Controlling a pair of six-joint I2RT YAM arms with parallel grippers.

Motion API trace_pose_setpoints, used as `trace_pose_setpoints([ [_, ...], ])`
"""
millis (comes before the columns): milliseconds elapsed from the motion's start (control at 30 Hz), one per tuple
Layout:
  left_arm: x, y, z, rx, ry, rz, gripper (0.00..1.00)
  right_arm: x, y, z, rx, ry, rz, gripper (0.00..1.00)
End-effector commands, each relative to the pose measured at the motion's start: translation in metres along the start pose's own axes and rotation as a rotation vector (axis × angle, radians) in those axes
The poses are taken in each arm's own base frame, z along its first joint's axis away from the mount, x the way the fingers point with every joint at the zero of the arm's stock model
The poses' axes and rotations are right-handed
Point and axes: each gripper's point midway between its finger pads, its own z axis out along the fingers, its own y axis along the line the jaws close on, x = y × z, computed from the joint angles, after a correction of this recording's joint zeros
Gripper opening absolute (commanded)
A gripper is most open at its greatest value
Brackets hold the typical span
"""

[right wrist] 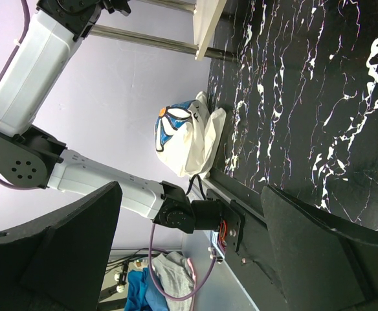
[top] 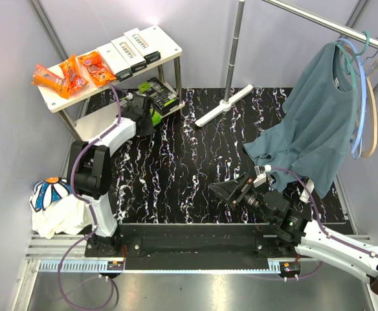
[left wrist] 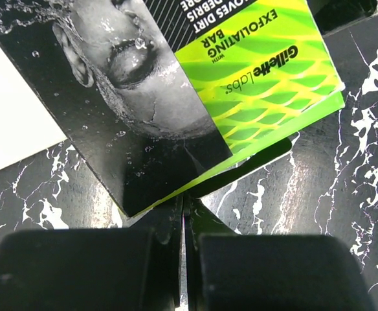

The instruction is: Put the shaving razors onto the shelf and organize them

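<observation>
Left hand [left wrist: 182, 212] closed; black-and-green pack [left wrist: 195, 97] just ahead.

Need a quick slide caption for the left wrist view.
Left gripper shut, tips at the near edge of a black-and-lime razor pack, marbled tabletop beyond.

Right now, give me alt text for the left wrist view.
A black-and-lime-green razor pack fills the upper frame, with the black marbled table around it. The left hand, shut, points at its near edge.
</observation>
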Motion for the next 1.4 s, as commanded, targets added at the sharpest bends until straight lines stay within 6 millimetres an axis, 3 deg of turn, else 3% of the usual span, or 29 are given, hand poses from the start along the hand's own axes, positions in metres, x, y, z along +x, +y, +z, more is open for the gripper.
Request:
trace_pose_setpoints([
  [0,-0.064,0.006,-0.031,0.033,-0.240,-0.068,0.00,-0.005,0.004,0.000,-0.015,-0.030,0.000,1.00],
  [67,-0.060,0.009,-0.034,0.025,-0.246,-0.065,0.00,-0.004,0.003,0.000,-0.014,-0.028,0.000,1.00],
  [200,-0.069,0.019,-0.043,-0.011,-0.306,-0.067,0.00,-0.004,0.005,0.001,-0.019,-0.026,0.000,1.00],
  [400,-0.074,0.018,-0.047,-0.007,-0.315,-0.063,0.00,-0.004,0.005,0.001,-0.019,-0.025,0.000,1.00],
  [667,-0.061,0.030,-0.058,-0.031,-0.361,-0.064,0.00,-0.002,0.006,0.002,-0.024,-0.016,0.002,1.00],
  [800,-0.052,0.033,-0.077,-0.031,-0.403,-0.066,0.00,-0.002,0.006,0.002,-0.026,-0.015,-0.001,1.00],
  [1000,-0.026,0.001,-0.093,-0.031,-0.436,0.052,0.00,-0.001,0.007,0.003,-0.034,-0.009,0.000,1.00],
  [1033,-0.018,-0.012,-0.095,-0.024,-0.434,0.100,0.00,0.000,0.006,0.004,-0.032,-0.006,0.001,1.00],
  [1200,0.005,-0.042,-0.088,-0.055,-0.420,0.257,0.00,0.001,0.005,0.004,-0.032,0.001,0.001,1.00],
  [1300,0.005,-0.049,-0.077,-0.136,-0.403,0.386,0.00,0.001,0.004,0.003,-0.034,-0.003,0.005,1.00],
  [1333,-0.007,-0.058,-0.079,-0.138,-0.418,0.421,0.00,0.000,0.005,0.002,-0.038,-0.006,0.005,1.00],
  [1367,0.001,-0.055,-0.065,-0.176,-0.360,0.467,0.00,0.001,0.004,0.002,-0.035,-0.005,0.005,1.00],
])
